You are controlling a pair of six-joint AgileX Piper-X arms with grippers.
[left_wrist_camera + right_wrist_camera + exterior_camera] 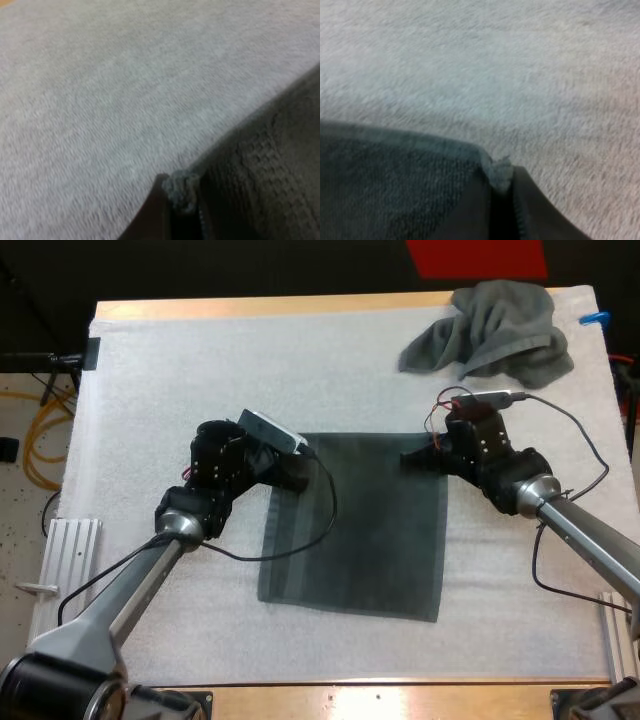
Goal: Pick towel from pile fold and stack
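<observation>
Left gripper [180, 200] clamped on flat towel [360, 530], far-left corner | right gripper [502, 185] clamped on far-right corner | towel mid mat [180, 380], free edge toward arm bases | 1 crumpled towel [500, 330] far-right

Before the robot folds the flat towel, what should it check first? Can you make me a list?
1. Left gripper has the flat towel by its far left corner: ok, a bit of the corner sits between the fingers.
2. Right gripper has the far right corner: ok, the fingers pinch it from both sides.
3. Flat towel lies spread out on the white mat: not yet, its far edge is still held up.
4. Crumpled towel lies apart from the flat towel, out of the way: ok.
5. Bare mat shows past the towel's near edge: ok.
6. Grips are tight enough to lift without slipping: cannot tell.
</observation>
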